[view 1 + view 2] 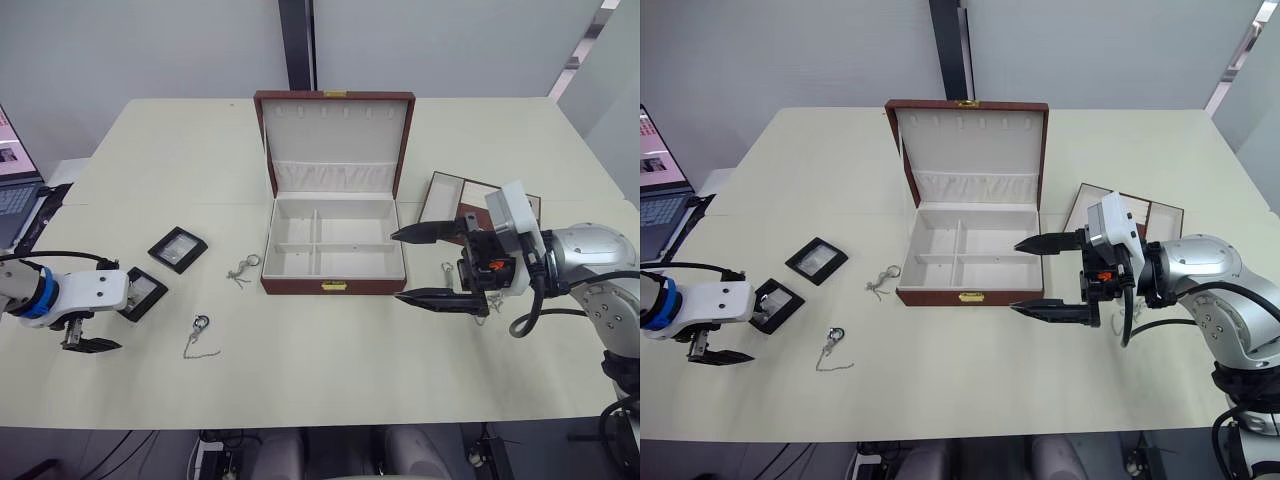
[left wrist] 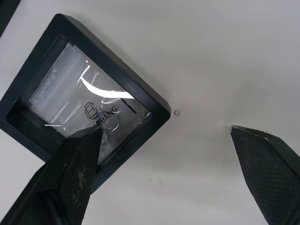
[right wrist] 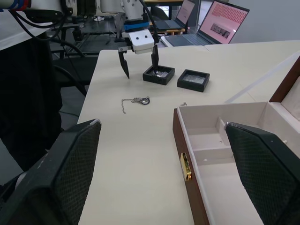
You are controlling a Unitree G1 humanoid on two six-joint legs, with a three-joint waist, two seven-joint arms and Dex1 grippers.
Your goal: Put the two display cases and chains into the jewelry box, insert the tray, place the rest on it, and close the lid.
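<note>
- Reddish-brown rectangular jewelry box (image 1: 334,255) mid-worktop, lid (image 1: 334,140) up, all four cream compartments empty.
- Shallow brown tray (image 1: 450,195) behind right pincer (image 1: 431,266), not inserted.
- Two black-framed display cases (image 1: 177,249) and thin silver chains (image 1: 199,335) unloaded, at left.
- Both pincers apart, holding nothing; left pincer (image 2: 168,173) straddles nearer case's edge.

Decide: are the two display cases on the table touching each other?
Apart. The right wrist view shows bare table between the near display case and the far display case.
</note>
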